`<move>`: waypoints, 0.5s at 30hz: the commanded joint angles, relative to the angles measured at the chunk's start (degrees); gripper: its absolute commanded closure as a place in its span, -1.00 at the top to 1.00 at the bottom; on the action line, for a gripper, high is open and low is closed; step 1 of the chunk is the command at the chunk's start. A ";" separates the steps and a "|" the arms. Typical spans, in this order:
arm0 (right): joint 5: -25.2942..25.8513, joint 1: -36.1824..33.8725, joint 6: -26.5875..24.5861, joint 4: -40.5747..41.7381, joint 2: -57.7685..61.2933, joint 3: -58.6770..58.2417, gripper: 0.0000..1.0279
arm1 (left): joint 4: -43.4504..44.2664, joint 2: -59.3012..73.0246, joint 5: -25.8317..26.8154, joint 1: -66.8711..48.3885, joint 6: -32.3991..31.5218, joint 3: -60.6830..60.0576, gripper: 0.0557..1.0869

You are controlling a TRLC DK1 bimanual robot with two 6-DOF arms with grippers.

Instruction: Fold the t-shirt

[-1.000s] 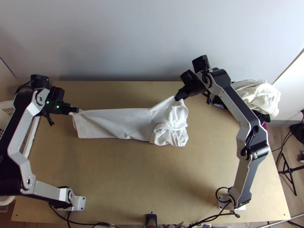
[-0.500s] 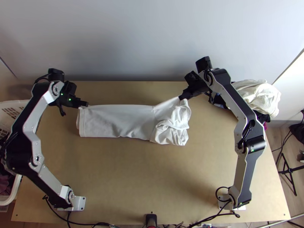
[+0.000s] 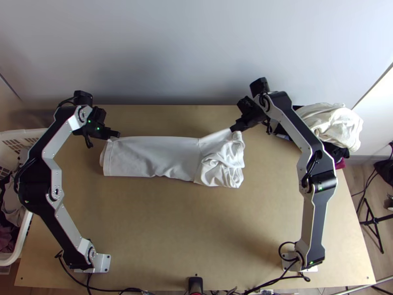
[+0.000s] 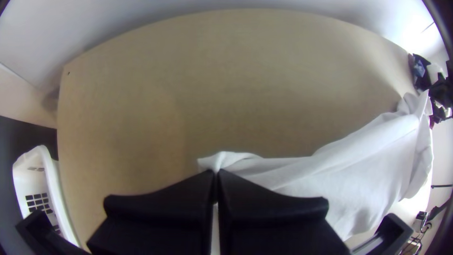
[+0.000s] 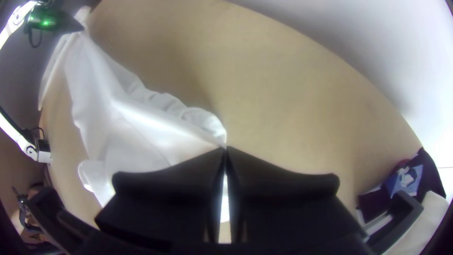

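Note:
My left gripper (image 3: 114, 135) holds the upper left corner of the white t-shirt (image 3: 152, 157), which stretches across the back half of the table as a long band. At the band's other end my right gripper (image 3: 236, 128) has the upper edge, beside a bunched, rumpled part. In the left wrist view the left gripper (image 4: 216, 177) is shut on a pinch of the t-shirt (image 4: 363, 179). The right wrist view has the right gripper (image 5: 225, 153) shut on the cloth's edge, the t-shirt (image 5: 137, 127) fanning away from it.
A pile of clothes (image 3: 334, 125) lies at the table's back right corner. At the left edge stands a white basket (image 3: 22, 236) with clothes inside. Bare wooden table (image 3: 196, 226) spreads in front of the t-shirt.
My left gripper has moved right with its corner of cloth, and the left part of the t-shirt hangs slacker and straighter. The right gripper has shifted slightly, still holding its edge.

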 commanded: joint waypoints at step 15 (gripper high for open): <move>0.28 0.56 4.24 -0.28 1.33 -0.60 0.93 | 3.40 -0.20 3.94 -1.69 -5.23 1.64 0.28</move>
